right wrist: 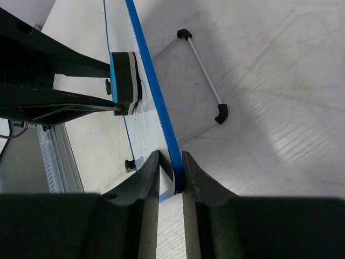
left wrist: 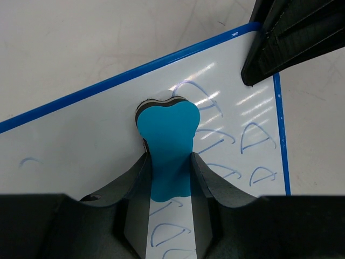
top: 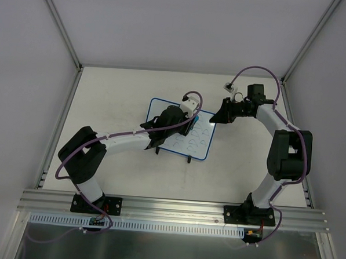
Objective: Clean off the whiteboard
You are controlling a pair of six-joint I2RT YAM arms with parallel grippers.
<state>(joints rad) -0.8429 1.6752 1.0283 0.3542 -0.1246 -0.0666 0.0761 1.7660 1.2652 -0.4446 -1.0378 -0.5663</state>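
Note:
The whiteboard (top: 196, 146) stands tilted on its feet mid-table, with rows of blue scribbles on its right part (left wrist: 253, 137). My left gripper (top: 188, 127) is shut on the blue bone-shaped eraser (left wrist: 167, 140) and presses it flat on the board near the top edge; it also shows in the left wrist view (left wrist: 170, 164). The board left of the eraser (left wrist: 91, 140) is mostly white, with one faint mark. My right gripper (top: 216, 118) is shut on the board's top right corner, its jaws on either side of the blue rim (right wrist: 173, 167). The eraser (right wrist: 124, 81) also shows edge-on there.
The board's wire stand with black feet (right wrist: 204, 73) rests on the table behind it. White enclosure walls surround the table. A metal rail (top: 169, 207) runs along the near edge by the arm bases.

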